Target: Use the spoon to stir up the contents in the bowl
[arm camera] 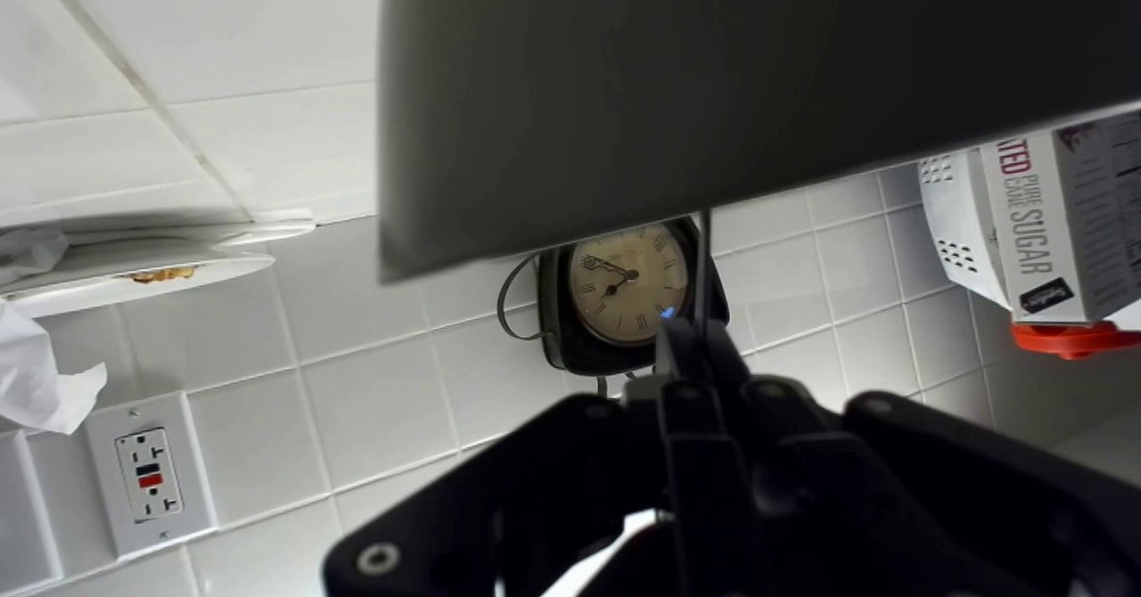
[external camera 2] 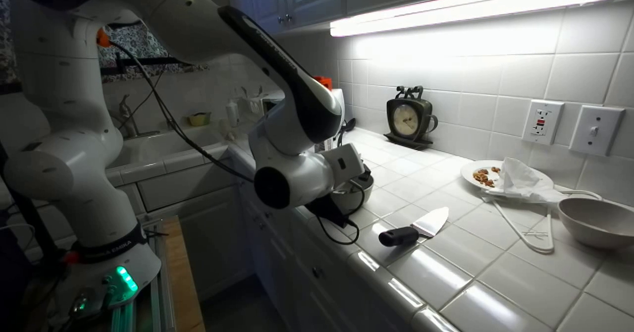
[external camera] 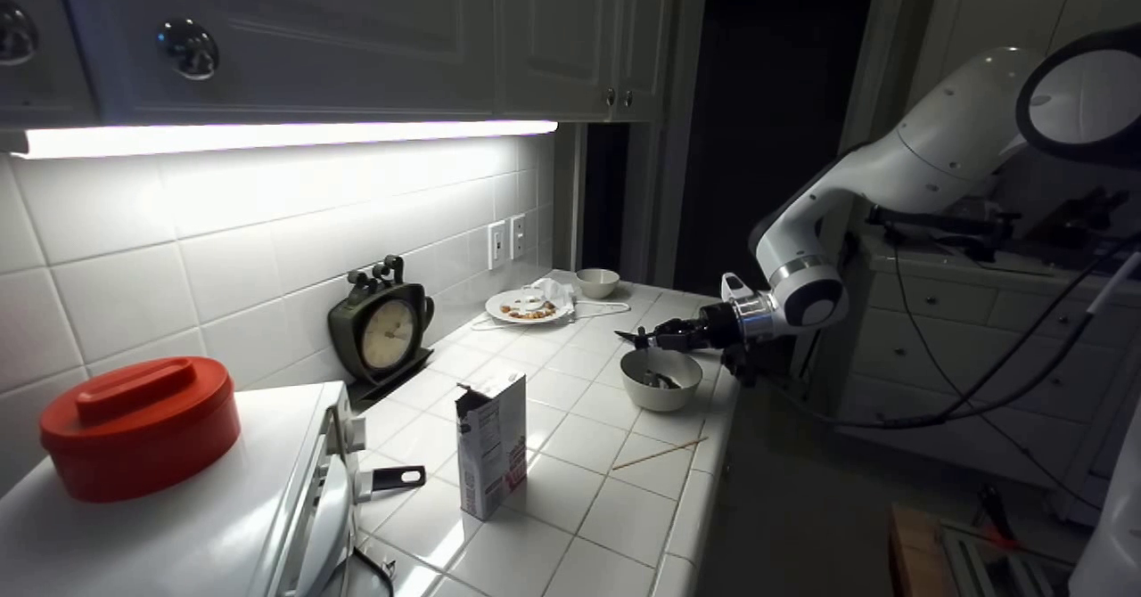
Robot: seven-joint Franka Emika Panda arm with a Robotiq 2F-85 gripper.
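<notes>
White cabinets (external camera: 357, 36) hang above a counter (external camera: 570, 437) of white tile, with a tiled wall (external camera: 258, 285) behind it and a dark doorway (external camera: 775, 134) past its far end. The robot arm (external camera 2: 178, 25) extends over from the open side, and in an exterior view a sink (external camera 2: 143, 153) shows behind it. Under the cabinets a light strip (external camera: 294, 136) brightens wall and tiles, while the room beyond is dim. A white appliance (external camera: 276, 428) carries a red lidded tub (external camera: 143, 437); a dark clock (external camera: 388, 334) stands by the wall, and a sugar box (external camera: 490, 454) stands upright, its top open. Toward the far end sits a white plate (external camera: 504, 298) with brown food (external camera 2: 485, 177) and crumpled white paper (external camera 2: 525, 181), just beside the far bowl (external camera: 597, 287). The gripper (arm camera: 701, 339) is poised above the bowl (external camera: 660, 399), which sits upright near the counter's front edge, its contents too shadowed to name. A cake server (external camera 2: 423, 227) with a black handle lies on the tiles near it, and a thin wooden stick (external camera: 660, 453) lies on its opposite side. The slim spoon (arm camera: 703, 267) has its dark handle pinched between the gripper's clenched fingertips; in the wrist view it runs behind the bowl's rim, its lower end hidden.
</notes>
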